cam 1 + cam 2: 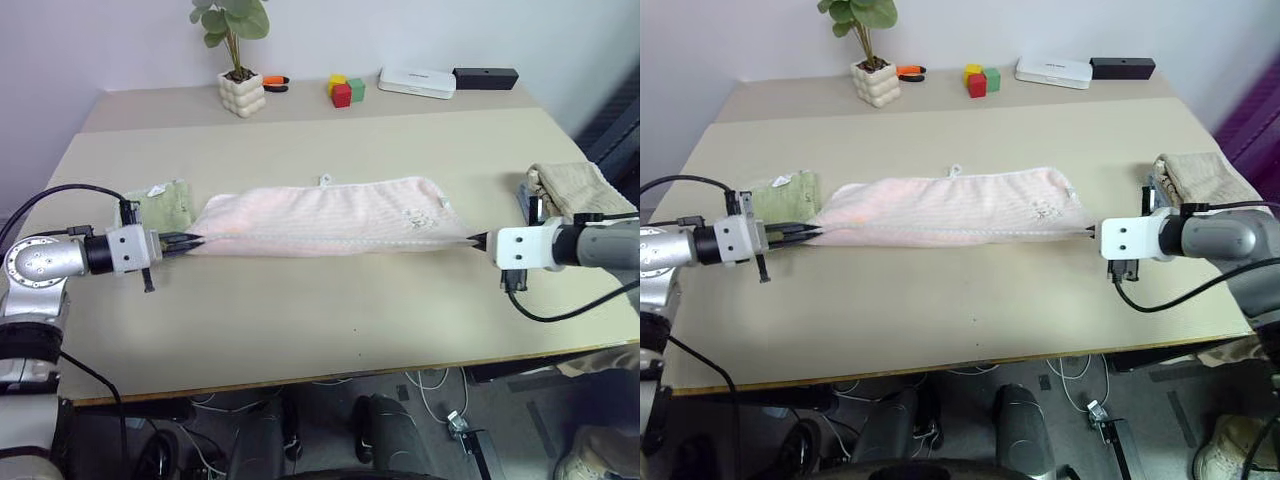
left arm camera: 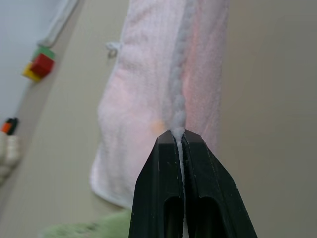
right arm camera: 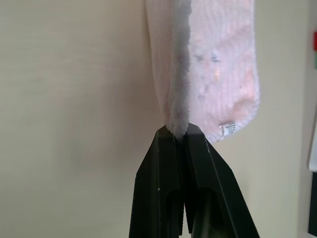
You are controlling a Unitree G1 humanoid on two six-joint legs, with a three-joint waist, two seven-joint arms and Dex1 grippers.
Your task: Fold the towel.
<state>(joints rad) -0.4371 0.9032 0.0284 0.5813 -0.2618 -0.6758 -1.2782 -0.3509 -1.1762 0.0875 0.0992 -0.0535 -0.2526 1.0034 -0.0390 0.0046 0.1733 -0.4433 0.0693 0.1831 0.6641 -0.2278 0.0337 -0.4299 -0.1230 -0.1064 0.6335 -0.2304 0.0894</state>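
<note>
Towel: we see a pale pink terry towel (image 1: 325, 215) lying lengthwise across the middle of the frame, folded into a long band and pulled taut between the two grippers. A small white loop sticks out at its far edge, and a small white label shows near its right end.
Left gripper: our left gripper (image 1: 195, 240) sits at the middle left of the frame. Its black fingers (image 2: 168, 193) are pinched together on the left end of the towel, clamping the whitish edge trim.
Right gripper: our right gripper (image 1: 478, 240) sits at the middle right of the frame, fingers (image 3: 171, 193) closed tight on the right end of the towel, gripping the thick folded edge.
Surface: a beige surface (image 1: 330, 320) carries everything; its near half lies bare below the towel.
Green cloth: a smaller light green cloth (image 1: 160, 205) lies just beside the towel's left end, behind the left gripper.
Beige towel: a folded beige towel (image 1: 575, 188) rests at the right edge of the frame.
Far edge: at the top of the frame we see a potted plant (image 1: 238, 55) in a white bumpy pot, an orange and black tool (image 1: 275, 83), coloured blocks (image 1: 344, 90), a flat white box (image 1: 417, 82) and a black box (image 1: 485, 78).
</note>
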